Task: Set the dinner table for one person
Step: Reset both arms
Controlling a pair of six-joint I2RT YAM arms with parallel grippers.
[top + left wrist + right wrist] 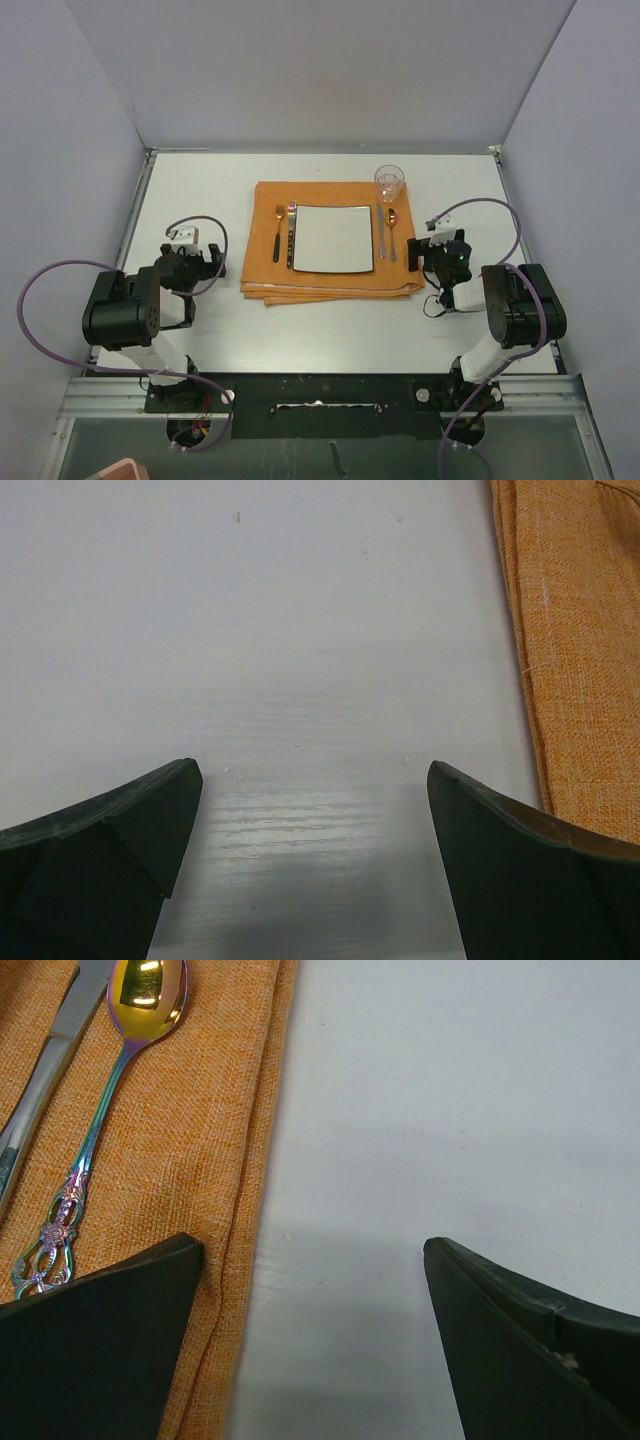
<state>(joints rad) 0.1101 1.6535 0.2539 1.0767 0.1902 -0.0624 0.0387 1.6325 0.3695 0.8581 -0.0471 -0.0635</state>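
The dinner table (200,180) is a large off-white top. On it lies a folded orange mat (262,270) holding a square white plate (333,238). A black-handled fork (277,232) and a second utensil (291,232) lie left of the plate. A knife (381,232) and a gold spoon (393,230) lie to its right, with a clear glass (389,183) above them. My left gripper (205,258) (312,770) is open over bare table (300,630), left of the mat (580,650). My right gripper (432,250) (312,1245) is open and empty at the mat's right edge (180,1160), near the spoon (110,1070).
Grey walls close in the table on the left, back and right. The arm bases and a metal rail (320,400) run along the near edge. Purple cables (40,290) loop beside both arms.
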